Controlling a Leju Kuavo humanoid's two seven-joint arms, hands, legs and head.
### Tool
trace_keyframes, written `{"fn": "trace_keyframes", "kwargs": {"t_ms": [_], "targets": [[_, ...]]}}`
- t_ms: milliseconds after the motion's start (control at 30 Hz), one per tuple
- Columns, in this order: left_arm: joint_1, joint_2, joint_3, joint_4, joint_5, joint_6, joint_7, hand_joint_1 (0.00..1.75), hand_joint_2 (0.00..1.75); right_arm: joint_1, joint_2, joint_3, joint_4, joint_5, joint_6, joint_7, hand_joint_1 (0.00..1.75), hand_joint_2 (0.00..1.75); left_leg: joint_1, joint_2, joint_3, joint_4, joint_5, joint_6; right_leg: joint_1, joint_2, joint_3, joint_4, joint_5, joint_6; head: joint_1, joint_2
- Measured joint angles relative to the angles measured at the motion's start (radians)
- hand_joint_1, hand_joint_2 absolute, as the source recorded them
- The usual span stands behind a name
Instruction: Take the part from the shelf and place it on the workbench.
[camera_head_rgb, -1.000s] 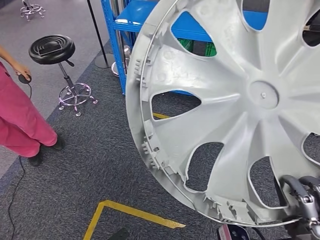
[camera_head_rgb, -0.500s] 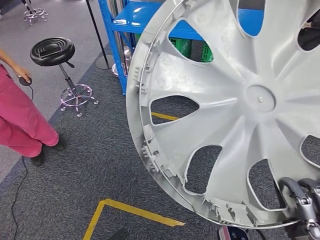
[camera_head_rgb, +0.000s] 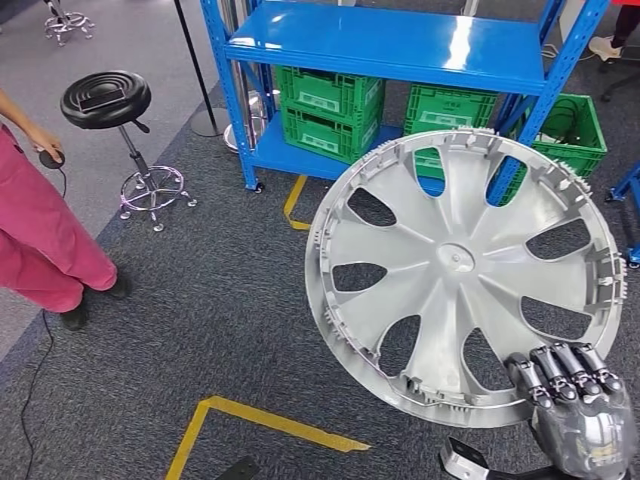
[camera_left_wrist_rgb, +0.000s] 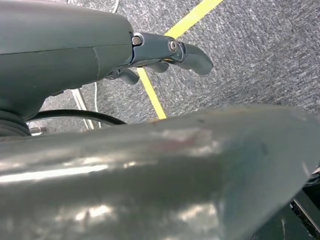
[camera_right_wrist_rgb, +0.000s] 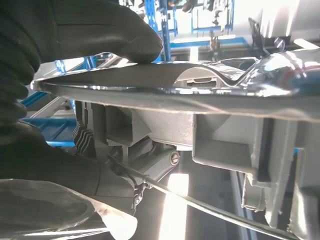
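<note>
So the part here is a big silver-grey hubcap (camera_head_rgb: 460, 275), and it's hanging in the air over the dark carpet (camera_head_rgb: 189, 320), tilted so its ribbed back side with all the little clips is facing the head camera. It's sitting in front of the blue shelf (camera_head_rgb: 385, 45), not touching it, and covering part of the lower shelf level from this angle.

The right hand (camera_head_rgb: 577, 410) is gripping it at the lower rim, down in the corner of the head view. Its dark fingers (camera_head_rgb: 562, 370) are wrapping over the edge onto the back face. In the right wrist view the thumb (camera_right_wrist_rgb: 124, 37) is pressing flat on the chrome rim (camera_right_wrist_rgb: 196, 92), with the fingers underneath, so it's a proper pinch on the edge.

The left hand (camera_left_wrist_rgb: 162, 52) is hanging over the carpet near a yellow floor line (camera_left_wrist_rgb: 166, 65). Fingers are loosely curled and it's holding nothing.

Around it: green crates (camera_head_rgb: 332, 105) are sitting on the lower level of the shelf, and another one is standing on the floor beside the shelf's right leg. A black stool (camera_head_rgb: 106, 100) with a chrome base is standing off to the left, well apart. A person in pink trousers (camera_head_rgb: 41, 240) is standing at the left edge, one hand resting on a small dark object. More yellow tape (camera_head_rgb: 256, 425) is running across the carpet below the hubcap.
</note>
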Motion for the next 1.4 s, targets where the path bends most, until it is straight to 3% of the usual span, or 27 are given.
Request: {"fn": "trace_keyframes", "kwargs": {"t_ms": [467,667,800,867,967,1000,1033,1067,1133,1200,1300,1333,1400], "targets": [[-0.001,0.000,0.000,0.000,-0.009,-0.008,0.008,0.00,0.00,0.016,-0.004,-0.002,0.035,-0.001,-0.009,-0.003,1.75,1.75,0.000,0.000,-0.003,0.002,0.000,0.000,0.000,0.000,-0.002,0.000,0.000,0.000,0.000,0.000],[-0.003,0.000,0.000,0.000,-0.014,-0.011,0.009,0.00,0.00,0.020,0.022,0.003,0.035,-0.001,-0.011,0.012,1.75,1.75,-0.001,0.000,-0.003,0.003,0.000,0.001,-0.001,0.000,-0.001,-0.001,0.001,0.002,0.000,0.000],[-0.007,0.000,0.000,0.000,-0.021,-0.011,0.009,0.00,0.00,0.026,0.068,0.017,0.017,-0.001,-0.016,0.015,1.75,1.75,-0.003,0.002,0.002,-0.010,0.007,0.022,-0.005,0.001,-0.002,-0.009,0.008,0.016,-0.001,0.000],[-0.011,-0.002,0.000,0.000,-0.023,-0.011,0.010,0.00,0.00,0.029,0.080,0.030,0.003,-0.001,-0.018,0.026,1.75,1.75,0.004,0.008,0.015,-0.044,0.024,0.032,-0.003,0.003,-0.020,0.024,-0.020,0.020,0.002,0.000],[-0.014,-0.004,0.000,0.000,-0.023,-0.011,0.010,0.00,0.00,0.031,0.092,0.039,-0.005,-0.002,-0.023,0.027,1.75,1.75,0.011,0.021,0.019,-0.059,0.033,0.033,-0.010,0.003,-0.102,0.197,-0.111,0.033,0.006,0.000],[-0.014,-0.004,0.000,0.000,-0.023,-0.011,0.010,0.00,0.00,0.033,0.095,0.040,-0.006,-0.002,-0.024,0.026,1.75,1.75,0.012,0.026,0.017,-0.058,0.033,0.031,-0.015,0.003,-0.123,0.241,-0.125,0.039,0.006,0.000],[-0.013,-0.005,0.000,0.000,-0.023,-0.011,0.010,0.00,0.00,0.035,0.097,0.042,-0.006,-0.002,-0.024,0.026,1.75,1.75,0.015,0.032,0.016,-0.056,0.032,0.026,-0.020,0.001,-0.126,0.251,-0.119,0.046,0.006,0.000],[-0.013,-0.005,0.000,0.000,-0.023,-0.011,0.010,0.00,0.00,0.036,0.099,0.043,-0.006,-0.002,-0.024,0.026,1.75,1.75,0.019,0.038,0.014,-0.051,0.031,0.021,-0.025,-0.003,-0.110,0.219,-0.095,0.052,0.006,0.000],[-0.014,-0.005,0.000,-0.001,-0.023,-0.011,0.010,0.00,0.00,0.035,0.103,0.043,-0.007,-0.002,-0.024,0.023,1.75,1.75,0.026,0.049,0.008,-0.033,0.024,0.004,-0.032,-0.029,-0.036,0.083,-0.036,0.063,0.006,0.000],[-0.015,-0.004,0.000,-0.001,-0.024,-0.011,0.010,0.00,0.00,0.033,0.112,0.044,-0.012,-0.002,-0.024,0.015,1.75,1.75,0.031,0.059,0.006,-0.016,0.013,-0.017,-0.030,-0.051,0.008,-0.003,-0.012,0.052,0.006,0.000],[-0.015,-0.007,0.000,-0.002,-0.028,-0.011,0.010,0.00,0.00,0.034,0.127,0.045,-0.021,-0.002,-0.024,0.003,1.75,1.75,0.038,0.076,0.016,-0.020,0.011,-0.042,-0.021,-0.034,0.007,-0.013,-0.003,0.015,0.006,0.000],[-0.014,-0.007,0.000,-0.002,-0.028,-0.011,0.010,0.00,0.00,0.034,0.131,0.045,-0.024,-0.002,-0.024,0.001,1.75,1.75,0.041,0.071,0.015,-0.013,0.002,-0.049,-0.022,-0.026,0.006,-0.016,0.004,0.006,0.006,0.000],[-0.014,-0.007,0.000,-0.002,-0.029,-0.012,0.010,0.00,0.00,0.033,0.138,0.045,-0.029,-0.002,-0.024,-0.001,1.75,1.75,0.043,0.038,-0.011,0.062,-0.063,-0.056,-0.025,-0.011,0.001,-0.019,0.021,-0.009,0.003,0.000]]}}
